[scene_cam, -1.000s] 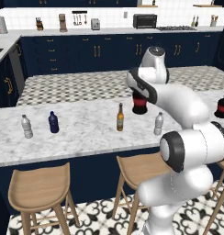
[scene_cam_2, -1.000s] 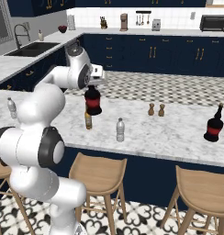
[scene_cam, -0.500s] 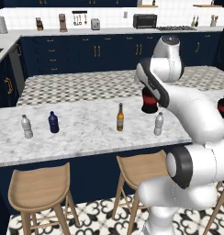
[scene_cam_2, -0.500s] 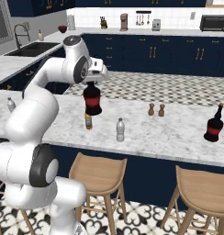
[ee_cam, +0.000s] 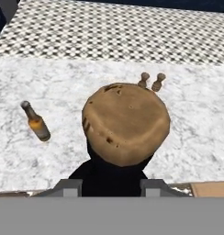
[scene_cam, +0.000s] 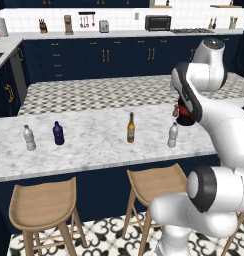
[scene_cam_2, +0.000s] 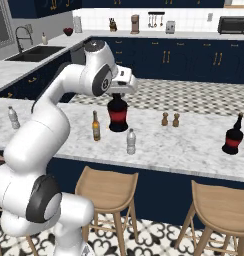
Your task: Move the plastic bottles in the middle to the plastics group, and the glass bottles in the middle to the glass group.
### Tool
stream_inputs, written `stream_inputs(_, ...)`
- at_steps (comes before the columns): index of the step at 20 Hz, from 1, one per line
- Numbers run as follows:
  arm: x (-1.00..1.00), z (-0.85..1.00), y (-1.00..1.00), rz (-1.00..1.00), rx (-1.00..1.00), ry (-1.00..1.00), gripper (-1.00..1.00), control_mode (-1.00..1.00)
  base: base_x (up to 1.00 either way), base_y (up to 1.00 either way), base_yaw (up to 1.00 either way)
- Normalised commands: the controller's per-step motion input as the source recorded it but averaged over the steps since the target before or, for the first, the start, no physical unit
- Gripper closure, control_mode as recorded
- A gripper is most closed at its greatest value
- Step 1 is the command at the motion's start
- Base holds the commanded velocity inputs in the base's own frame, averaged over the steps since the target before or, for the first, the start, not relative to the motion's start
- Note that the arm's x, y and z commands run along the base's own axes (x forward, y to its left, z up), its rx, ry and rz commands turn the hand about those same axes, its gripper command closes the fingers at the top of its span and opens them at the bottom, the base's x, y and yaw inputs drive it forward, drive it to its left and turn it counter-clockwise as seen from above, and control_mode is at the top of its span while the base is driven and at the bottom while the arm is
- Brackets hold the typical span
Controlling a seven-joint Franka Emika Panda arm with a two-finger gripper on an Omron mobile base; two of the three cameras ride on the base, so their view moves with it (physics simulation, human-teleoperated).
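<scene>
Gripper (scene_cam_2: 117, 95) clamped on neck of squat black bottle (scene_cam_2: 117, 113): wide body, red band, brown cork top. Bottle hangs directly below gripper, above marble counter (scene_cam_2: 194, 145), amber bottle (scene_cam_2: 96, 127) off to one side.

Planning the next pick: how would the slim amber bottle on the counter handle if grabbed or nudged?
The amber bottle is tall with a narrow base, so a sideways nudge would probably tip it. Its round body would then likely roll on the flat marble counter. It looks like rigid glass, so it is probably smooth to grip and breakable.
</scene>
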Motion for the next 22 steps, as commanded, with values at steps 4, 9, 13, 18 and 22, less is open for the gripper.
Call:
stream_inputs(4, -0.13, 0.00, -0.92, -0.12, 0.00, 0.00, 1.00, -1.00, 0.00, 0.00, 0.00)
stream_inputs(9, -0.01, 0.00, -0.87, -0.08, 0.00, 0.02, 1.00, -1.00, 0.00, 0.00, 0.00)
stream_inputs(13, 0.06, -0.19, -0.91, -0.01, 0.00, 0.04, 1.00, -1.00, 0.00, 0.00, 0.00)
stream_inputs(18, 0.21, -0.23, -0.94, 0.00, 0.01, 0.00, 1.00, -1.00, 0.00, 0.00, 0.00)
stream_inputs(22, 0.38, -0.35, -0.86, 0.05, 0.05, 0.00, 1.00, -1.00, 0.00, 0.00, 0.00)
